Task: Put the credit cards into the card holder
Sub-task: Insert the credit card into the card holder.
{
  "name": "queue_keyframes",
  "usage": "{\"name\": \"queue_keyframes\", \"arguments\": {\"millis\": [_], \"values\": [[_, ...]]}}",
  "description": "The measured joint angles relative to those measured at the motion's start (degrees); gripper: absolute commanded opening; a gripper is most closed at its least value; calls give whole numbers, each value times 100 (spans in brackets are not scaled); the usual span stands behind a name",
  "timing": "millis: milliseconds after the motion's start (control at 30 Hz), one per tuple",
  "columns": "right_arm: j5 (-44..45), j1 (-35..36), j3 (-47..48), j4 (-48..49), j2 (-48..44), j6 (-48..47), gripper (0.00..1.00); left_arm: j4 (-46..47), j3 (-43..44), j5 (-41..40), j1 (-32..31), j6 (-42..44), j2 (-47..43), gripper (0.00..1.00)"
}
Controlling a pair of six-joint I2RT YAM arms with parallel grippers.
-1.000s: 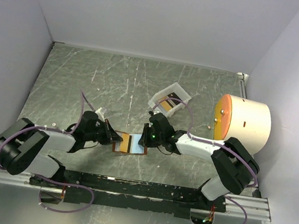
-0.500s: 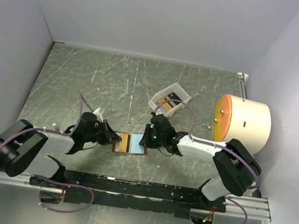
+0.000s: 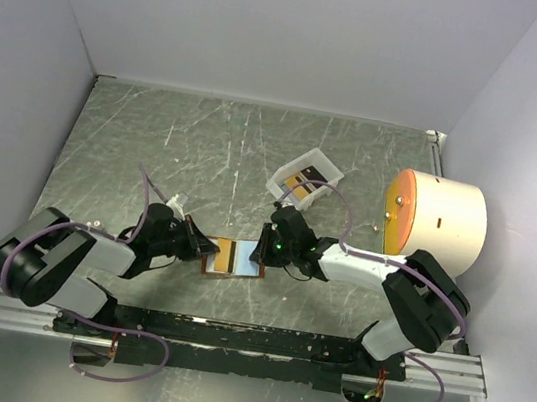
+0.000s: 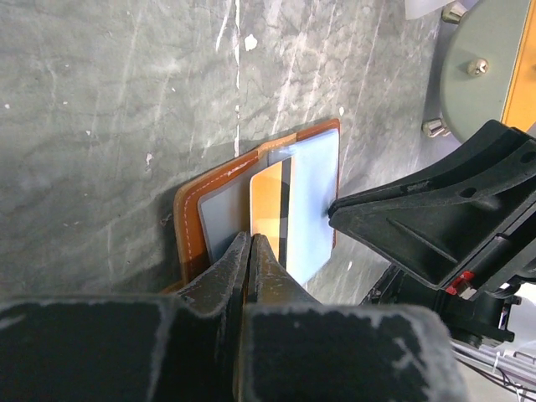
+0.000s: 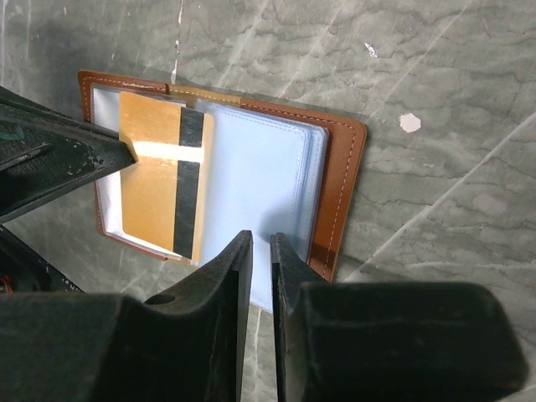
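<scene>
Flat: card holder (image 3: 235, 258) open, long axis left-right; orange card (image 5: 161, 184) upright inside. Left pincer (image 4: 251, 243) together; right pincer (image 5: 261, 243) slightly apart.

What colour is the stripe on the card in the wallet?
Black, running across the orange credit card in the card holder; clearest in the right wrist view.

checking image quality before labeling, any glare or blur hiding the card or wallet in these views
Right wrist: a glare band crosses the orange card, wallet sharp, near fingers soft. Left wrist: fingers blurred, card edge still readable. Top view: even light, wallet small.

Lab test cell – plain white walls (image 3: 274, 30) enclosing a scratched grey table (image 3: 207, 141).
</scene>
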Motion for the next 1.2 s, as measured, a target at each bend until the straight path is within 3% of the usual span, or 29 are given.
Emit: {"name": "queue_keyframes", "arguments": {"millis": [367,633,867,1200], "values": [[20,0,-63,57,-44,105,16,227,2,-4,-125,-66,162,7],[275,0,-63,-278,-428,85,31,221,2,-72,-280,-61,160,7],[533,0,-127,-411,-671,85,38,223,2,-146,-409,-90,162,7],[479,0,-560,-129,-566,339,26,260,72,-260,-640,-212,251,7]]}}
